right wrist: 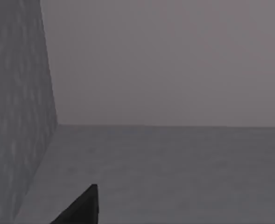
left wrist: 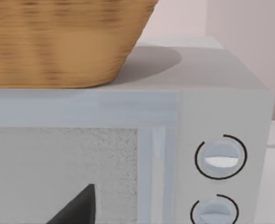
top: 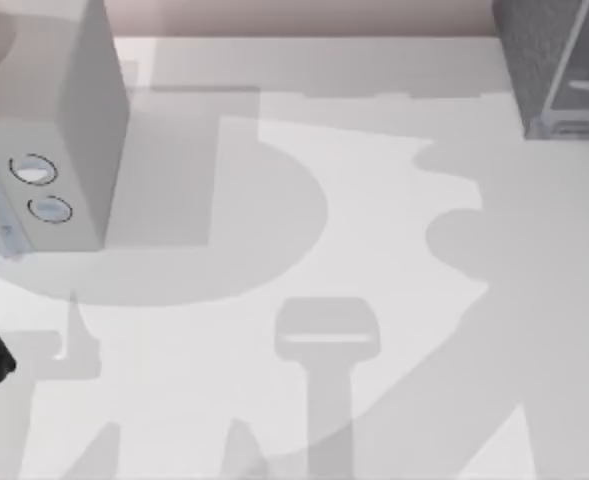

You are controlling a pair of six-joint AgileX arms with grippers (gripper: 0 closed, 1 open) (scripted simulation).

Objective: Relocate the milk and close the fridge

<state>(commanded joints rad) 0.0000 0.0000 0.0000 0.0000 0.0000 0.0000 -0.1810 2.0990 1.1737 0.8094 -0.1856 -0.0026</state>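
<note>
The microwave (top: 59, 130) stands at the table's (top: 374, 250) far left corner, and a wicker basket (left wrist: 58, 42) rests on top of it. Well to the microwave's right, the fridge (top: 559, 65) occupies the far right corner.

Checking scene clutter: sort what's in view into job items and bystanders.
For the job:
fridge, dark speckled cabinet at the table's far right corner

Just standing about:
pale grey box with two dials, far left
wicker basket, on top of that box
</note>
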